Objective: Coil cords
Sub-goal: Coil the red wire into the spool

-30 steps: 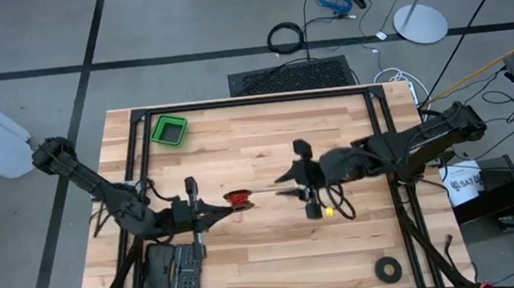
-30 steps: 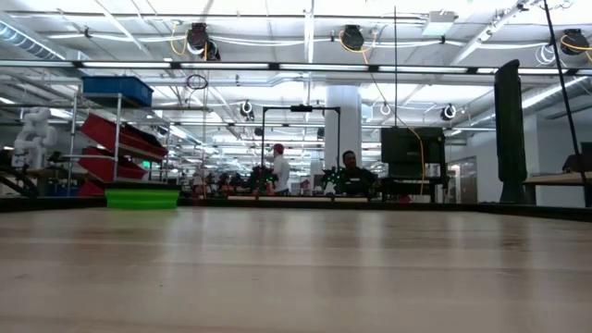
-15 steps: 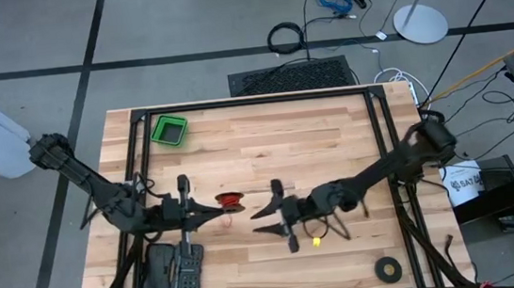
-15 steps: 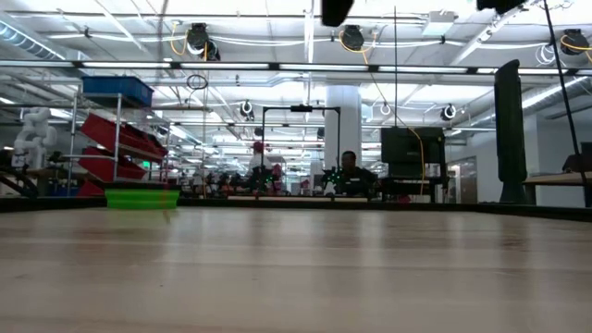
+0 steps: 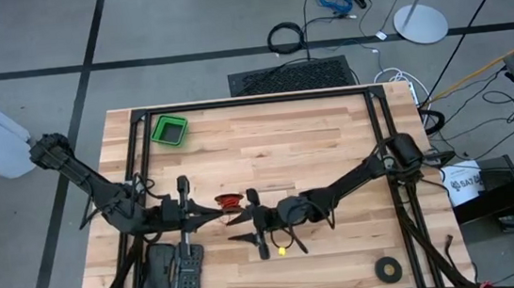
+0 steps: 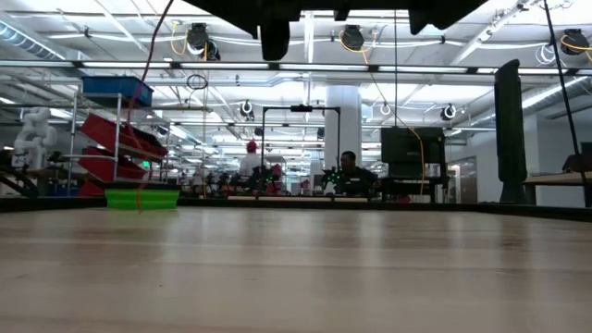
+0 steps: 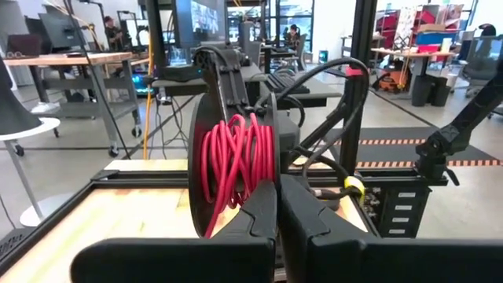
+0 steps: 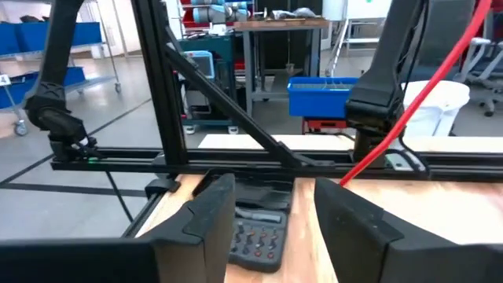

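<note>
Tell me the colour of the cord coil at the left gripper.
Red, wound on a dark holder; the cord coil shows best in the left wrist view, at the left gripper.

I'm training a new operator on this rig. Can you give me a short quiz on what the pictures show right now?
1. True or false: the right pincer is shut.
2. What does the left pincer grip? A) red cord coil B) tape ring C) keypad
3. Fill in: the green bin stands on the ____ arm's side of the table.
Key: 1 false; 2 A; 3 left.
</note>
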